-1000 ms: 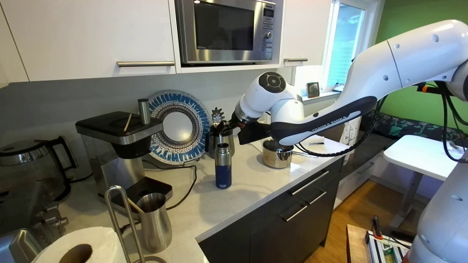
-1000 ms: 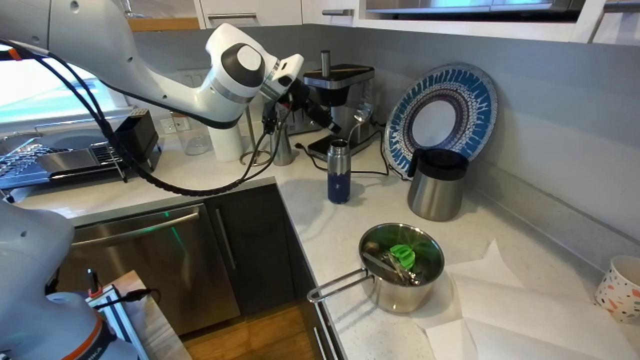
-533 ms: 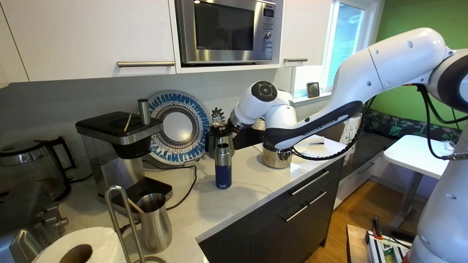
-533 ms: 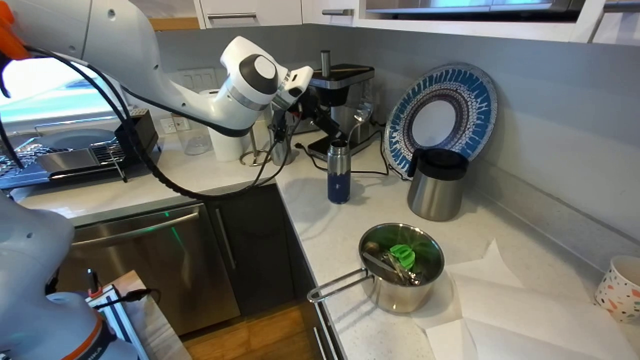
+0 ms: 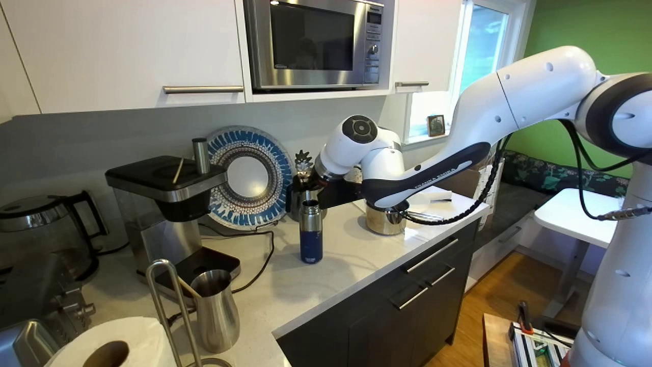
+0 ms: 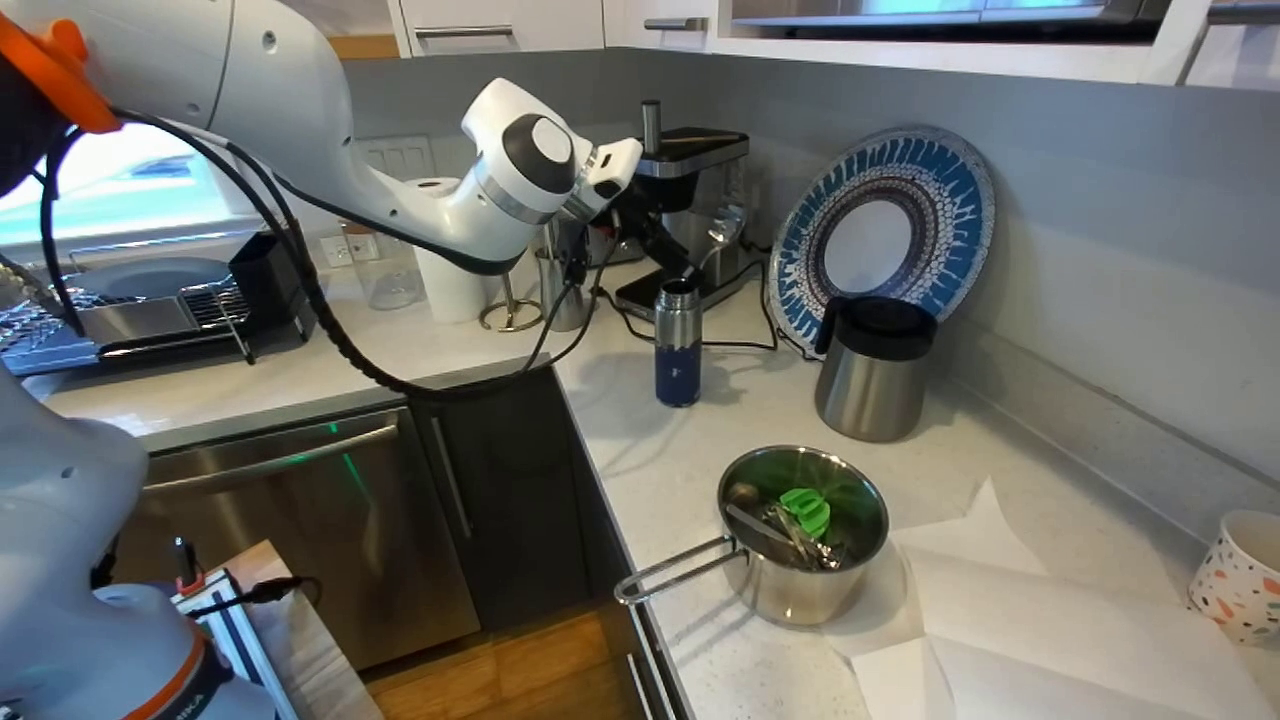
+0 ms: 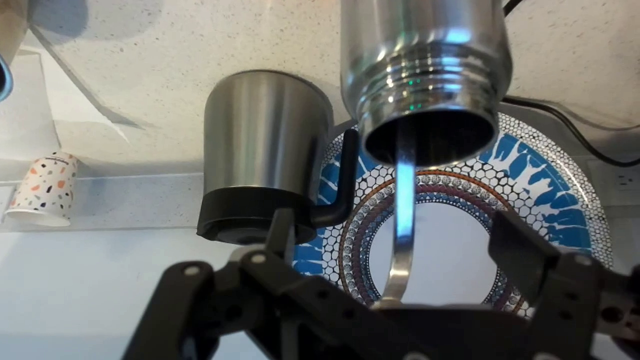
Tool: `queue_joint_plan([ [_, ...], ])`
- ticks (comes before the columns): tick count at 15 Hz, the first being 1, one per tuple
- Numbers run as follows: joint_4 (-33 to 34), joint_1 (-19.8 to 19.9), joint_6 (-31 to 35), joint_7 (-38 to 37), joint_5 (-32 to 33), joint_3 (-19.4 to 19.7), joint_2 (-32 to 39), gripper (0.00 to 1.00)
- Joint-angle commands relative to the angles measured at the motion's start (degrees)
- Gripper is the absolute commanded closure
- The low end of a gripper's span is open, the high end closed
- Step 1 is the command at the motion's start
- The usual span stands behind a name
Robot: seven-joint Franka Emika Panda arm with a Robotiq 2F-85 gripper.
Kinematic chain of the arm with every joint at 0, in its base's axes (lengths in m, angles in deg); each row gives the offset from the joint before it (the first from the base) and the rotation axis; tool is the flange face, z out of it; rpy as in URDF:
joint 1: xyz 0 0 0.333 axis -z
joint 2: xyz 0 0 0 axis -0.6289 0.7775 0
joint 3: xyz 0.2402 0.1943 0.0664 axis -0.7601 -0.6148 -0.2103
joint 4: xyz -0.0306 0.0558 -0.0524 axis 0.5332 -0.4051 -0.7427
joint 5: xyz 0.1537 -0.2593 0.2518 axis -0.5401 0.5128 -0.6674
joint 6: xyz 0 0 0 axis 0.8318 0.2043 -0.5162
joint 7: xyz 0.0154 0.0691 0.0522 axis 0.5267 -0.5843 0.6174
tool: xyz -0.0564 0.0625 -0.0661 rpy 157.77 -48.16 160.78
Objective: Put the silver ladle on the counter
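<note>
1. Since a second ago, your arm is shifting toward 4 o'clock in an exterior view, bringing your claw lower and closer to the blue-and-steel bottle.
2. You are holding the claw spread: in the wrist view its two fingers are standing well apart, with gaps showing on both sides of the silver ladle between them.
3. Your silver ladle is standing in the bottle, handle rising out of the mouth; in an exterior view its bowl is showing at 1 o'clock from that mouth.
4. Your bottle is resting upright on the pale worktop.
5. Around the bottle in an exterior view, you are seeing a lidded steel jug at 3 o'clock, a patterned plate standing on edge at 2 o'clock, and a steel pot at 5 o'clock.
6. That pot is holding metal utensils and a green item, its handle pointing toward 8 o'clock.
</note>
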Motion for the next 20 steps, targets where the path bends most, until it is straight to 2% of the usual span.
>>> queue_joint_plan([
  [1, 2.1, -0.6, -1.8, -2.5, 2.1, -0.1, 1.8, 0.17],
  [2, 2.4, -0.6, -1.9, -2.8, 2.6, 0.0, 2.1, 0.34],
  [5, 3.1, -0.7, -2.1, -4.0, 4.2, 0.1, 2.7, 0.58],
  [9, 3.5, -0.8, -1.9, -4.9, 5.4, 0.0, 3.5, 0.49],
  [11, 3.7, -0.8, -1.7, -5.1, 5.7, 0.1, 3.9, 0.39],
  [13, 3.9, -0.8, -1.7, -5.3, 6.0, 0.1, 4.2, 0.50],
  [17, 4.2, -1.1, -1.9, -5.2, 5.8, 0.0, 4.3, 0.89],
  [19, 4.2, -1.2, -2.3, -5.1, 5.7, 0.0, 4.1, 0.99],
  [20, 4.1, -1.3, -2.5, -4.8, 5.4, -0.1, 3.9, 1.00],
])
